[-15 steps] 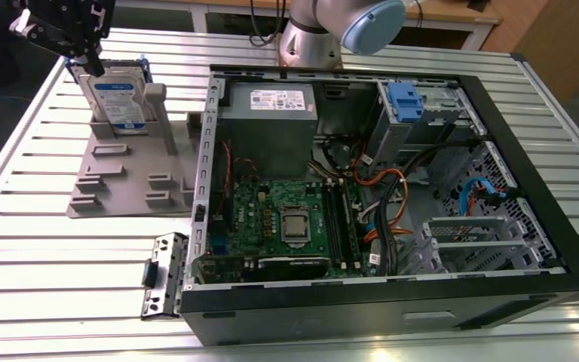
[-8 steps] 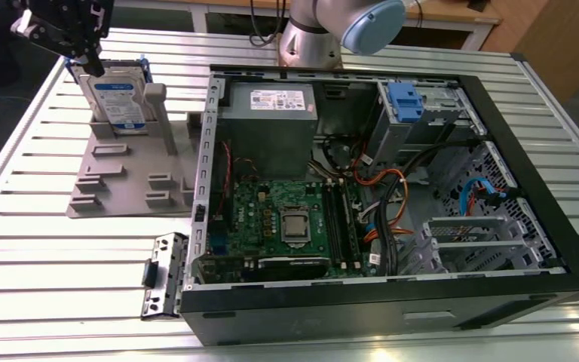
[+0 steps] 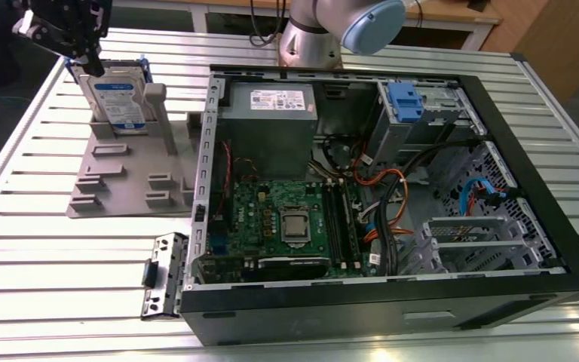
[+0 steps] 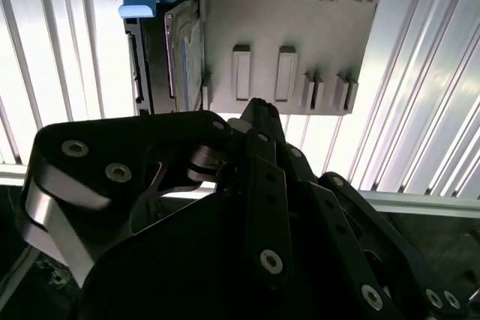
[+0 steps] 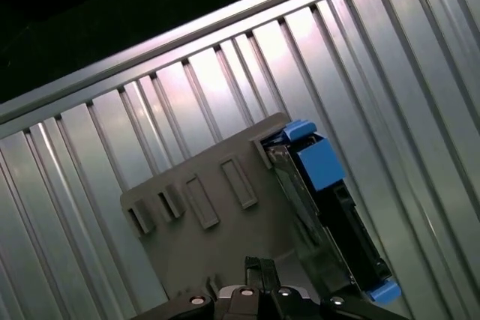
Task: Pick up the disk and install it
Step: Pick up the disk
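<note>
Right, this is the approach stage of the pick: the gripper (image 3: 90, 64) hangs just above the disk (image 3: 117, 96), which stands on edge in a grey holder (image 3: 129, 177) on the slatted desk (image 3: 38, 256). That is at the exterior view's left, right beside the open computer case (image 3: 531, 188). Nothing is grasped. In the first wrist view the fingers (image 5: 253, 275) look pressed together and empty, the blue-framed disk in sight beyond them. So the disk is not yet lifted or installed, and the drive cage (image 3: 415, 113) inside the case sits toward the exterior view's right. My read is that a grasp from here calls for fingers spread enough to straddle the disk's flat faces. They would need squaring over its top edge, with a straight descent that doesn't nudge the holder.
</note>
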Robot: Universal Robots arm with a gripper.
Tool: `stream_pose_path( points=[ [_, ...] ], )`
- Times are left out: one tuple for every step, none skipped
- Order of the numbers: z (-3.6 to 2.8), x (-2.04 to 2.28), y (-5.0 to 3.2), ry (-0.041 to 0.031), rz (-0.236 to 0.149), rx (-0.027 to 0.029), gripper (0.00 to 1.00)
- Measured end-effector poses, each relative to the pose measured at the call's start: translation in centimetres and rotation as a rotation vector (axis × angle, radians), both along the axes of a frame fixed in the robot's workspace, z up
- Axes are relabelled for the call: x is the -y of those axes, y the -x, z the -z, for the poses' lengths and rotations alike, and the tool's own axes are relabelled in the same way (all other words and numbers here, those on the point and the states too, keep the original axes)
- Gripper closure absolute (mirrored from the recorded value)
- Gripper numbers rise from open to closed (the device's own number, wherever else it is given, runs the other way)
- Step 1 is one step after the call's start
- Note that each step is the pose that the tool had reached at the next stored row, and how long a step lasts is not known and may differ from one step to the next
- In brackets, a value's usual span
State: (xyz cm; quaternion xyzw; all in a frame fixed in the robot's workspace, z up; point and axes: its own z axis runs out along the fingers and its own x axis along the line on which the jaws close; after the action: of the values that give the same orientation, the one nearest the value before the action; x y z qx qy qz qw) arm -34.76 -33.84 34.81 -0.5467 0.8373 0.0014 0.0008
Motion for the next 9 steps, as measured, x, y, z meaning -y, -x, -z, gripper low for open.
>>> stream_pose_path(
  points=[
    [0.0, 0.0, 0.0, 0.0002, -0.008, 0.0, 0.9],
    [0.0, 0.0, 0.0, 0.0004, -0.015, 0.0, 0.9],
    [0.0, 0.0, 0.0, 0.0004, -0.024, 0.0, 0.9],
    [0.0, 0.0, 0.0, 0.0005, -0.033, 0.0, 0.9],
    [0.0, 0.0, 0.0, 0.0007, -0.043, 0.0, 0.9],
    [0.0, 0.0, 0.0, 0.0008, -0.054, 0.0, 0.9],
    [0.0, 0.0, 0.0, 0.0008, -0.065, 0.0, 0.9],
    [0.0, 0.0, 0.0, 0.0009, -0.076, 0.0, 0.9],
    [0.0, 0.0, 0.0, 0.0009, -0.089, 0.0, 0.9]
  ],
)
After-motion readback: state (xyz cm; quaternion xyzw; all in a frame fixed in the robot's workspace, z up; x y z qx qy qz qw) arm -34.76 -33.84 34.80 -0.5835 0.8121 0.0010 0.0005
